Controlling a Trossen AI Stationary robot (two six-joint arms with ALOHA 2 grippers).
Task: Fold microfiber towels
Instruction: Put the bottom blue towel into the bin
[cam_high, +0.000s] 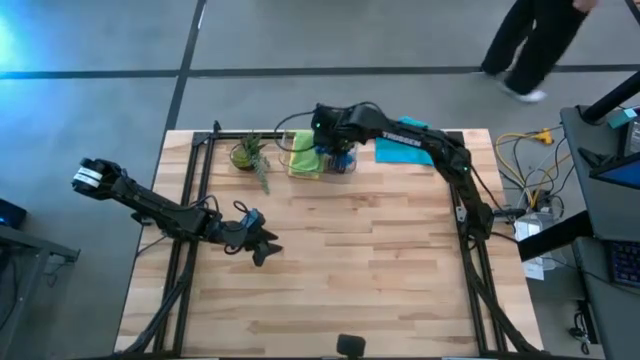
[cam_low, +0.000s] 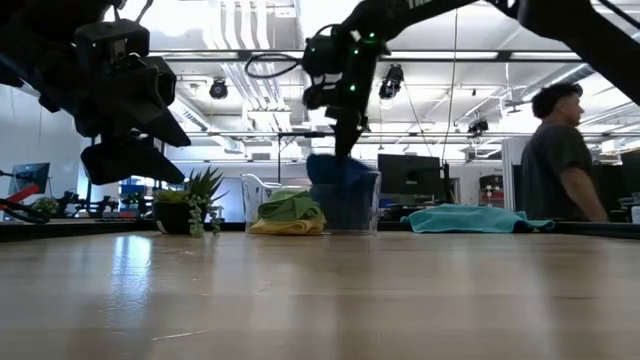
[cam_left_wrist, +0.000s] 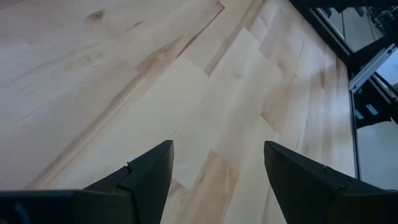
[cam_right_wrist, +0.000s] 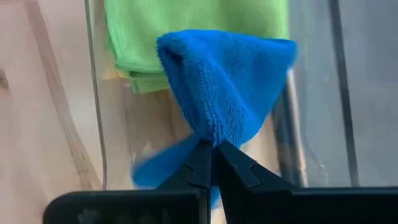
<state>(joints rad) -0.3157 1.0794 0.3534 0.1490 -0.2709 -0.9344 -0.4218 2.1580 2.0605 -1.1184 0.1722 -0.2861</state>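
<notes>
One blue towel (cam_right_wrist: 227, 87) pinched in closed right hand (cam_right_wrist: 213, 163) over bin (cam_right_wrist: 96, 112); left hand (cam_left_wrist: 214, 180) open.

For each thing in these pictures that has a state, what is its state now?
Dark blue microfiber towel: pinched, hanging over the bin.
Lime green towel: folded, in the clear plastic bin.
Teal towel: unfolded on the wooden table.
Right claw: shut.
Left claw: open, empty.

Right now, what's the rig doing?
The right gripper is shut on the dark blue towel, holding it over the clear bin at the table's far edge. The lime green towel lies on the yellow one in that bin; the teal towel lies beside it. The left gripper hangs open over bare table.
</notes>
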